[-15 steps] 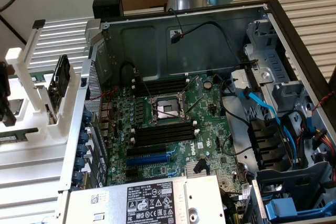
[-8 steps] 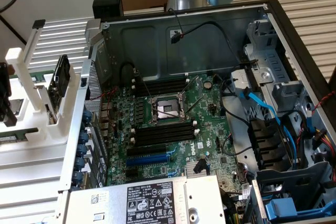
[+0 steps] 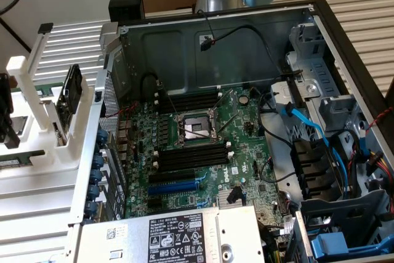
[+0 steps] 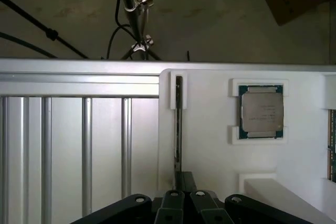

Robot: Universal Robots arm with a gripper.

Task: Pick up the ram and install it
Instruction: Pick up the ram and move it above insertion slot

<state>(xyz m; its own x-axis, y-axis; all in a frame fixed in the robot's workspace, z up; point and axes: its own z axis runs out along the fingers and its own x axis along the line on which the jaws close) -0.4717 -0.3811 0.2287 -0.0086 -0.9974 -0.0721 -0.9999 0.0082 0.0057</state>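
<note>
The ram stands on edge in a narrow slot of the white parts rack, so in the wrist view it looks like a thin dark strip. My gripper hangs over the strip's near end, its dark fingers pressed together and shut. I cannot tell whether they touch the stick. In the exterior view the ram is a low greenish strip at the rack's near edge, at the exterior view's left of the open computer case. Black memory slots lie bare on the motherboard.
A processor chip sits in its own holder on the rack beside the ram. A green board edge lies further along. Ribbed metal table borders the rack. Cables, drive cages and a power supply crowd the case.
</note>
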